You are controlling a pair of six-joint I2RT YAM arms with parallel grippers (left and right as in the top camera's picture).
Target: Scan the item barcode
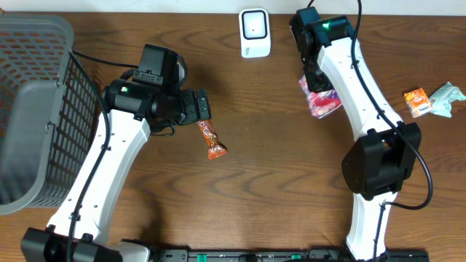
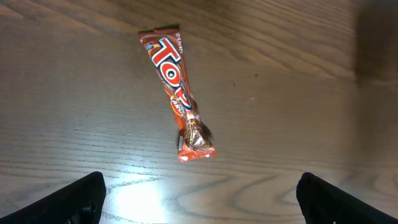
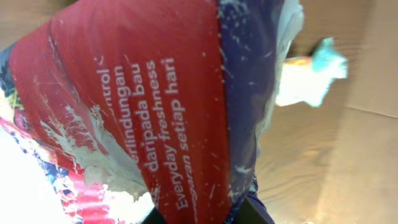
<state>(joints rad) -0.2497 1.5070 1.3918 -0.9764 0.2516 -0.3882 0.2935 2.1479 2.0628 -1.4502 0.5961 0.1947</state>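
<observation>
A: Right jaws first. How do they stand?
B: Nearly shut, pinched on a red and blue packet [image 3: 155, 112]. It fills the right wrist view. White print reads "Everyday freshness setiap hari", and the film is scuffed white in patches.

A: And from above?
B: The packet [image 1: 322, 102] shows pink, poking out from under the right arm [image 1: 357, 87] towards the front of the bench [image 1: 277, 189]. The white scanner [image 1: 255, 33] sits to its left near the back edge, apart from it. I cannot tell whether the packet clears the wood.

A: Left jaws?
B: Wide apart, holding nothing. Only the two dark fingertips [image 2: 81, 199] show, in the lower corners of the left wrist view.

A: Below them?
B: An orange candy bar [image 2: 180, 99], flat on the wood, with one end crumpled. In the overhead view it lies slantwise just beside the jaw tips.

A: Farther out?
B: A grey mesh basket [image 1: 36, 109] at the left edge. Far right, a small orange pouch [image 1: 416, 102] lies against a pale teal wrapper [image 1: 445, 97], both well apart from the right arm.
</observation>
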